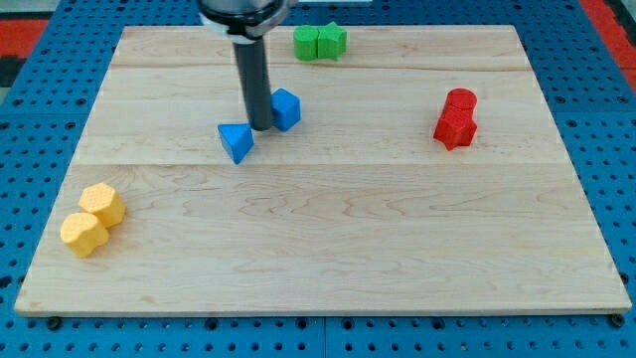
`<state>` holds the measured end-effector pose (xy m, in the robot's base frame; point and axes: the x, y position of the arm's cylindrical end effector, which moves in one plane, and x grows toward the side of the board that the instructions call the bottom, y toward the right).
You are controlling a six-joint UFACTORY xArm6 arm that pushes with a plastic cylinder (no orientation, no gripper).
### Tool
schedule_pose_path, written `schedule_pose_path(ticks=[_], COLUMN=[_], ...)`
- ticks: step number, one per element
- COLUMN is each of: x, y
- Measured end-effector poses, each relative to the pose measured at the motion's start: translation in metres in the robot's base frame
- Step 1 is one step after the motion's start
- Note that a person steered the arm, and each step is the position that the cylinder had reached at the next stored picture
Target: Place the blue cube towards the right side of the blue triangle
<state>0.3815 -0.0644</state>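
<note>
Wooden surface (397,249) bearing green pair (319,42), red pair (456,118) and yellow pair (91,219), all well apart, blocking nothing; tool (254,80) a bare rod, nothing to clench; blue cube (287,108) just up-right of blue triangle (237,141), my tip (261,128) between them, apt to nudge the triangle or spin the cube if pushed off-centre.

1. I am looking at a robotics lab bench set up for tabletop pushing trials.
2. The pale wooden board surface (328,249) lies on a blue perforated metal base plate (40,60) with a regular grid of holes, the kind used for mounting test rigs.
3. Small coloured blocks, such as the yellow hexagon and yellow heart, are laid out like experiment props.
4. Nothing domestic shows.
</note>
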Motion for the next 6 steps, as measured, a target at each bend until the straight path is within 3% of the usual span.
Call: schedule_pose_path(ticks=[2,3,4,6], x=[0.003,0.066,0.075,0.020], y=[-0.111,-0.113,-0.099,-0.006])
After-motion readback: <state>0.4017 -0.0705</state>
